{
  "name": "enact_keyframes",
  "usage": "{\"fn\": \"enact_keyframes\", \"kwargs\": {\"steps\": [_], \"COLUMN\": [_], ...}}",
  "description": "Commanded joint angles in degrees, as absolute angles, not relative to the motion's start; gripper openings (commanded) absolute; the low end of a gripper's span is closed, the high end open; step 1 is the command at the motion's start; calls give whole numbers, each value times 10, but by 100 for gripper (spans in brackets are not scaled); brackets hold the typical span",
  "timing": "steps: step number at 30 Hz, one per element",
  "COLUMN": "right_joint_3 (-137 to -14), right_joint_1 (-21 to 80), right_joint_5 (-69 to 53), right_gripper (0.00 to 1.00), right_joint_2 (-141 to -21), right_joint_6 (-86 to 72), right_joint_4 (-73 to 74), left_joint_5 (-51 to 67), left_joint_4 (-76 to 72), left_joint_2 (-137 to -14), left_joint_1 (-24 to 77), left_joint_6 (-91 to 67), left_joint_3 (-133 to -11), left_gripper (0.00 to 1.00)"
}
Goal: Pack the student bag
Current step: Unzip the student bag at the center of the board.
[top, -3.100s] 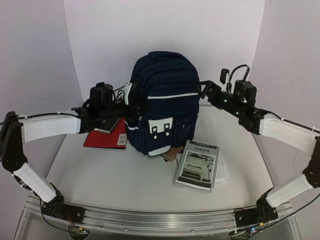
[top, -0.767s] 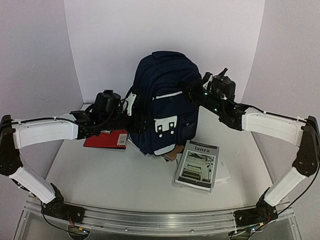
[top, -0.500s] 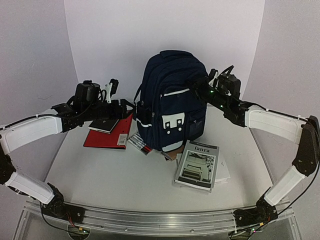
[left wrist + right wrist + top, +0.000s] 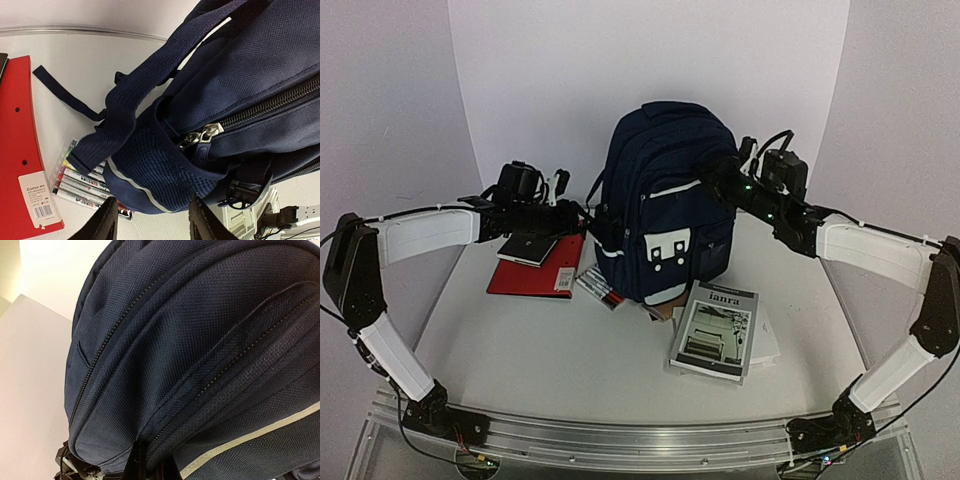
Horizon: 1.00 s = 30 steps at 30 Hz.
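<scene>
The navy backpack [image 4: 665,200] is standing upright at the back of the surface [image 4: 570,350], beside a red folder [image 4: 530,277]. The left end effector [image 4: 153,202] is hovering, fingers apart, by its mesh side pocket [image 4: 160,170], while the right end effector [image 4: 718,172] is pinching together on fabric near its top

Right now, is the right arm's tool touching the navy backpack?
Touching. The right wrist view shows the right tool shut, its dark fingers pinching fabric near the top of the backpack.
</scene>
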<state>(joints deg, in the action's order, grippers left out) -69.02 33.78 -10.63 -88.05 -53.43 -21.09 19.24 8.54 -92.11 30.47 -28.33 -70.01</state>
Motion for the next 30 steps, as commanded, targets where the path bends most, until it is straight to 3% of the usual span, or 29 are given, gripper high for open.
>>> {"fn": "enact_keyframes", "kwargs": {"steps": [1,10,30], "right_joint_3": [-690,-676,-680], "right_joint_1": [333,334,333], "right_joint_5": [-118,-121,-125], "right_gripper": [0,0,0], "right_joint_2": [-844,-841,-849], "right_joint_6": [-495,-498,-496], "right_joint_4": [-243,-243,-243], "left_joint_5": [244,257,281], "left_joint_4": [30,12,28], "left_joint_2": [-938,-968,-1038], "left_joint_1": [309,309,309], "left_joint_6": [-266,-256,-260], "left_joint_3": [-749,-792,-813], "left_gripper": [43,34,32]}}
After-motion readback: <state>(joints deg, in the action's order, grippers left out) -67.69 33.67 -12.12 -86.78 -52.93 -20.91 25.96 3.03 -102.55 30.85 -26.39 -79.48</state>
